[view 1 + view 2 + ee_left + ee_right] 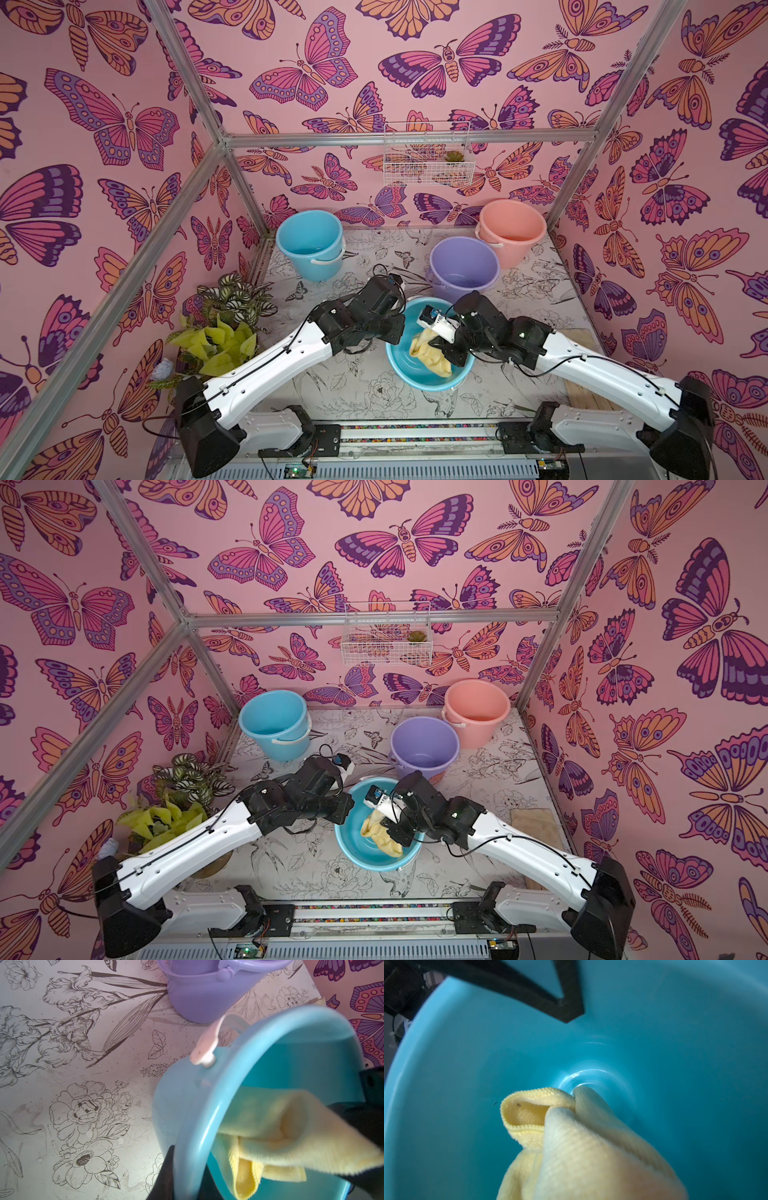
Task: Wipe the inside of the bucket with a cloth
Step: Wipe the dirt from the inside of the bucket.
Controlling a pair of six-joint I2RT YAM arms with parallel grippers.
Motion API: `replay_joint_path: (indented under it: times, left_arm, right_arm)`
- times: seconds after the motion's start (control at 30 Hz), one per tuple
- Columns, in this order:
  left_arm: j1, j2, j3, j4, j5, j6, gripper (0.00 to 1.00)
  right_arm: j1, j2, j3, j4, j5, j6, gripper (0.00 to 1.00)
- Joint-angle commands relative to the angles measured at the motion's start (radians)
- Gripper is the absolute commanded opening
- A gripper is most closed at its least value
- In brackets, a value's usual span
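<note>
The lavender bucket [463, 266] [424, 746] [199, 997] stands upright behind both arms, with nothing in it and no gripper touching it. In front of it a sky-blue bucket [399, 368] [353, 852] is tipped toward the right arm. My left gripper [400, 328] [187, 1180] is shut on that bucket's rim [193, 1147], one finger [566, 1007] inside the wall. The pale-yellow cloth [428, 353] [380, 837] [280, 1126] [571, 1147] hangs bunched inside the sky-blue bucket [467, 1064]. My right gripper [440, 347] [392, 833] is shut on the cloth, which hides its fingers in the right wrist view.
A second sky-blue bucket [309, 245] stands at the back left and a salmon-pink bucket [511, 232] at the back right. Potted plants [224, 324] crowd the left side. A tan mat [532, 820] lies by the right wall. A wire basket [428, 153] hangs on the back wall.
</note>
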Motion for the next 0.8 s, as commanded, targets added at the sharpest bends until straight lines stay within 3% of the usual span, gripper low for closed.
replay_joint_path:
  times: [0.0,0.27,0.53,0.77]
  left_arm:
    - [-0.019,-0.004,-0.009,0.083,0.015,0.004,0.00]
    - [-0.038,0.004,-0.012,0.096,0.014,0.007,0.00]
    - [-0.047,0.007,-0.017,0.097,0.023,0.007,0.00]
    - [-0.057,-0.011,-0.027,0.094,-0.010,0.005,0.00]
  right_arm:
    - [0.051,0.010,-0.032,0.153,0.053,-0.172,0.00]
    - [0.082,0.152,-0.078,0.350,0.164,-0.329,0.00]
    - [0.083,0.279,-0.124,0.629,0.414,-0.491,0.00]
    - [0.083,0.299,-0.128,0.671,0.642,-0.676,0.00]
